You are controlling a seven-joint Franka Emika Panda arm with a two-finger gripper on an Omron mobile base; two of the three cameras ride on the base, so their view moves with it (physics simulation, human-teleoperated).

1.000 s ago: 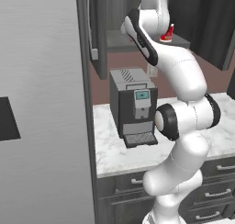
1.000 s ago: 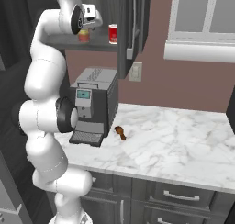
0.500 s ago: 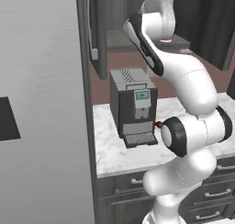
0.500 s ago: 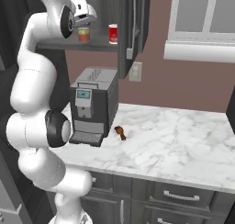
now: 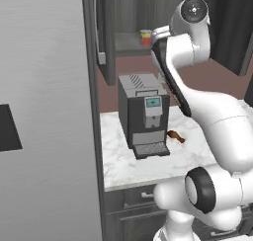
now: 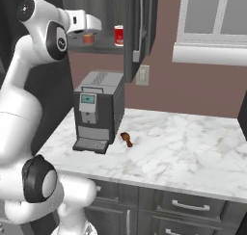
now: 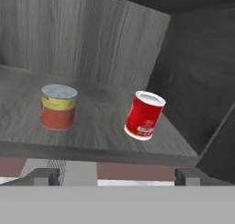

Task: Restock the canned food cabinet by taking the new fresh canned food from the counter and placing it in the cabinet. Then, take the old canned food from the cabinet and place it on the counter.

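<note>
1. Gripper (image 7: pixel 117 176) sits raised in front of the open cabinet (image 7: pixel 92 39), just outside the front edge of its shelf; your hand view has both finger tips (image 7: pixel 43 176) spread wide with nothing between them, so count it as released.
2. New fresh canned food (image 7: pixel 58 106), yellow-and-red label with a pale lid, stands upright on the cabinet shelf, toward the shelf's left side as your hand view shows it, back from the front edge. You can also pick it out in the left base view (image 5: pixel 145 37) and, partly behind the hand, in the right base view (image 6: pixel 88 38).
3. Old canned food (image 7: pixel 144 115), bright red with a white patch low on the label, stands on the same shelf near the right side and close to the front edge. It reads as tilted in the hand view, but that camera is rolled; in the right base view (image 6: pixel 118 35) it stands upright.
4. Both cans are well apart from each other, and neither touches the gripper.
5. Counter (image 6: pixel 193 147) below carries a dark coffee machine (image 6: pixel 96 111) toward its left end, under the cabinet, with a small brown item (image 6: pixel 126 138) lying just beside the machine's right side. That item looks like a chicken drumstick.
</note>
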